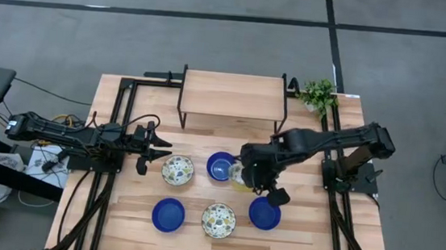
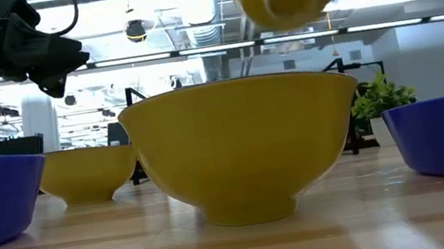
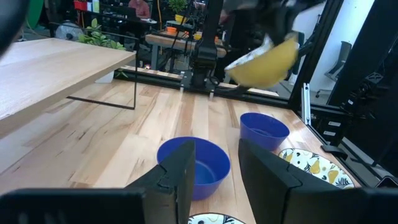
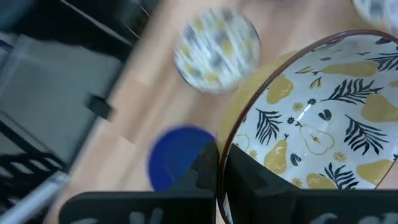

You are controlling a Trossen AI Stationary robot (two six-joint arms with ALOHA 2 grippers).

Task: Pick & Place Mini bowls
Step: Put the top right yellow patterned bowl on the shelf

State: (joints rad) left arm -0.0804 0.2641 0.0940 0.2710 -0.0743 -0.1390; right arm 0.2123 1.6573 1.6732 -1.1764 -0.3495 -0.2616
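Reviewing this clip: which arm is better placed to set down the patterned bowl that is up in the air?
Right. The right gripper is shut on the lifted patterned bowl, carried above the blue bowl. The left gripper hangs open and empty beside another patterned bowl.

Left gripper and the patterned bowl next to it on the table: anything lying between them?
No. In the high view, only bare tabletop separates the left gripper from the patterned bowl. The right gripper holds another patterned bowl farther off.
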